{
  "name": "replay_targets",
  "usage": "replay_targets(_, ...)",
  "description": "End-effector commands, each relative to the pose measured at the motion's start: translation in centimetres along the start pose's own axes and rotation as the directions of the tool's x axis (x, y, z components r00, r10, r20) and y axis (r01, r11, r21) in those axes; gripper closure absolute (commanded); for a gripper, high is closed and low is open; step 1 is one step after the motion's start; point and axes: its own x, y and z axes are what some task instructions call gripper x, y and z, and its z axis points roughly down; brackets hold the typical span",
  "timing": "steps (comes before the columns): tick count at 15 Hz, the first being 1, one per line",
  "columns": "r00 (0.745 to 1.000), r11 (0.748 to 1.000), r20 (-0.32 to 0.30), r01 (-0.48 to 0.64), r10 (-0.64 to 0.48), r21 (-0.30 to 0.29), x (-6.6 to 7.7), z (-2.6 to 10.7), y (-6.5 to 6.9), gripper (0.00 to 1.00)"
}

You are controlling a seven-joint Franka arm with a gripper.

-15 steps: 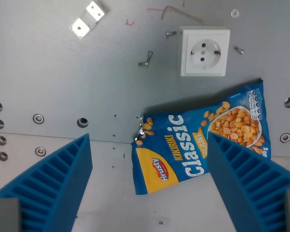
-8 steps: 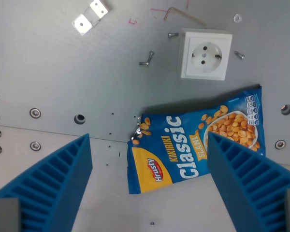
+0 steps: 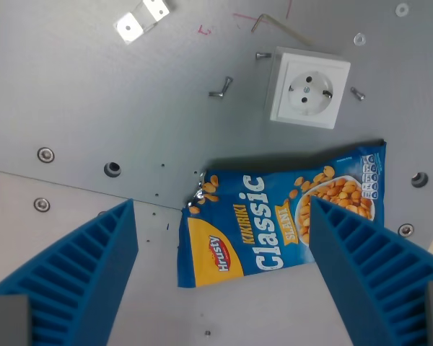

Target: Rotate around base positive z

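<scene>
While flat, peanut bag point(image 3: 278, 218) runs left-right, slightly tilted.

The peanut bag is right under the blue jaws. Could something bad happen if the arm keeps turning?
Maybe. The right blue finger already overlaps the peanut bag in the wrist view; how high it hangs above the bag cannot be told, so if low it might snag or drag it. The white socket stands taller, just beyond the bag, so a low sweep could bump it. Loose screws could get knocked away.
</scene>
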Motion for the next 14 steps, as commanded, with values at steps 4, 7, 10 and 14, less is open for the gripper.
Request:
replay_targets(4, 0.980, 0.980, -0.004, 0.198, -0.198, -0.008, -0.07, -0.27, 0.05, 0.00)
replay_targets(7, 0.972, 0.972, -0.004, 0.237, -0.237, -0.008, -0.07, -0.27, 0.05, 0.00)
replay_targets(10, 0.961, 0.961, -0.003, 0.275, -0.275, -0.009, -0.07, -0.27, 0.05, 0.00)
replay_targets(14, 0.945, 0.945, -0.003, 0.326, -0.326, -0.010, -0.07, -0.27, 0.05, 0.00)
